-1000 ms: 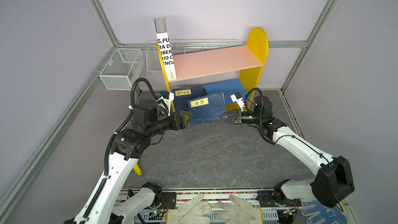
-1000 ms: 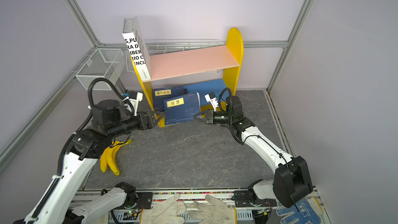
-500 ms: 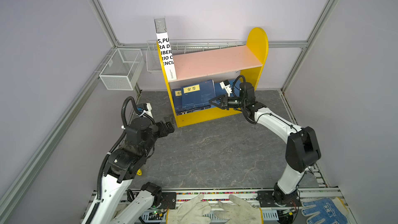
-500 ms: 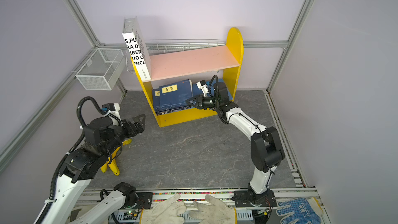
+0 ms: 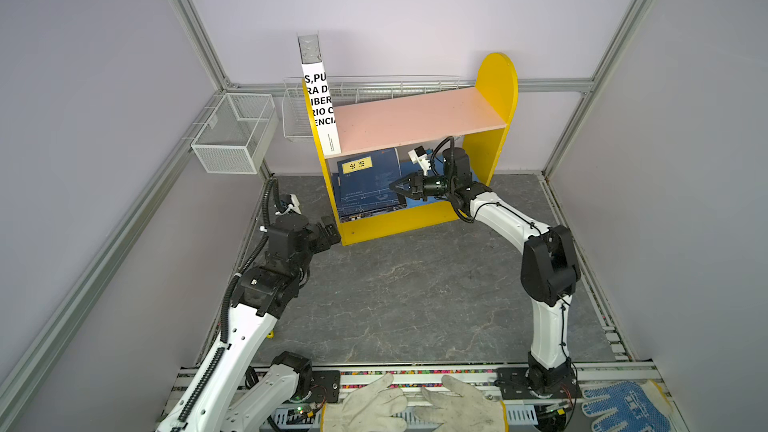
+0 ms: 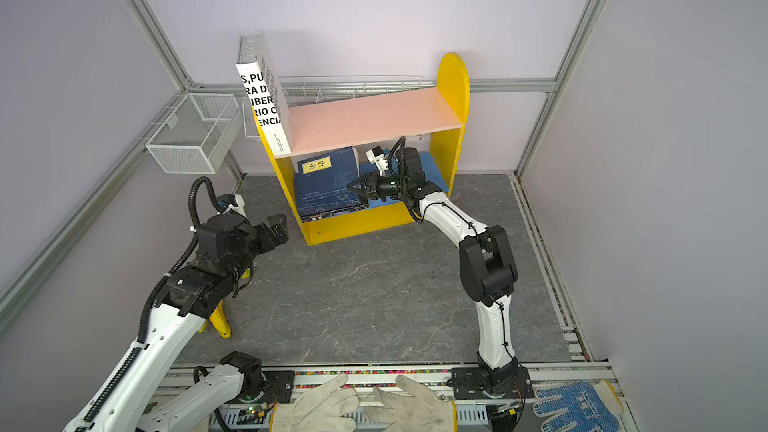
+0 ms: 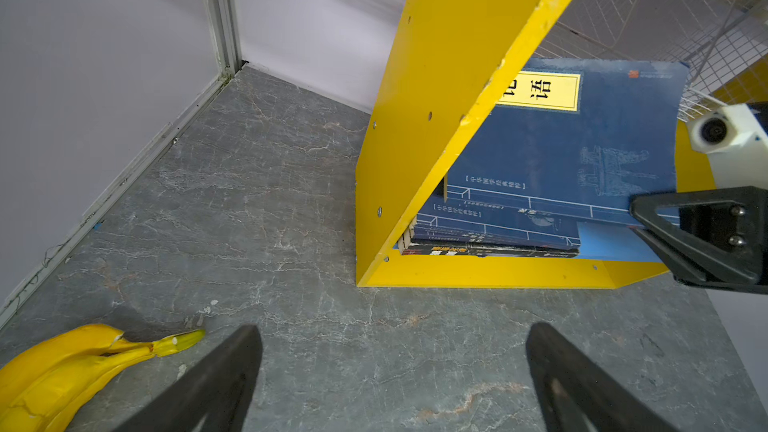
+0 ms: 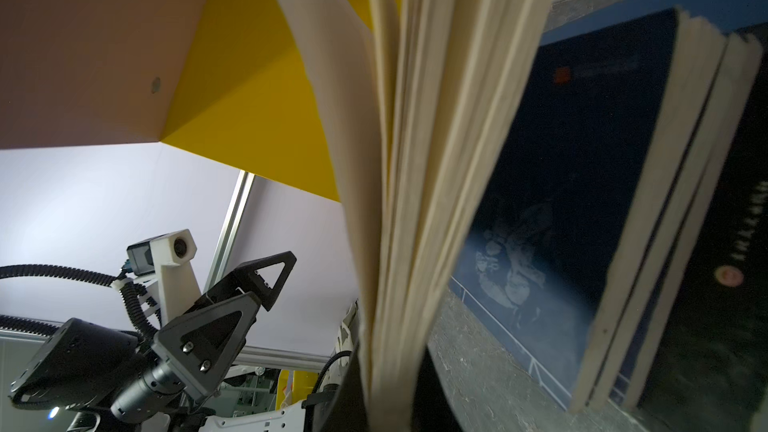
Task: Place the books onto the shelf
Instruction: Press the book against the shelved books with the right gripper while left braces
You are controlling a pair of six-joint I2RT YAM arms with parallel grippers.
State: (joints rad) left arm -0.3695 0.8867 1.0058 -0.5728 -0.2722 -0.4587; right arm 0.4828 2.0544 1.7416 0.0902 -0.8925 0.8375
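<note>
The yellow shelf (image 5: 494, 89) (image 6: 453, 81) stands at the back, with a pink upper board and a blue lower board. A white book (image 5: 318, 97) (image 6: 264, 105) stands upright at the pink board's left end. Navy books (image 5: 370, 189) (image 6: 328, 189) (image 7: 582, 147) lie stacked on the lower board over black paperbacks (image 7: 478, 249). My right gripper (image 5: 392, 188) (image 6: 351, 187) (image 8: 390, 388) reaches into the lower tier, shut on the fanned page edge of the top navy book, which is tilted up. My left gripper (image 5: 328, 230) (image 6: 278, 226) (image 7: 390, 367) hangs open and empty over the floor, left of the shelf.
A banana (image 6: 220, 322) (image 7: 62, 367) lies on the floor under the left arm. White wire baskets (image 5: 232, 139) (image 6: 191, 135) hang on the back left wall. Work gloves (image 5: 415, 409) and a blue glove (image 5: 623, 409) lie on the front rail.
The navy book went from in front of the shelf into the lower tier with my right gripper. My left gripper opened and drew back to the left of the shelf.
</note>
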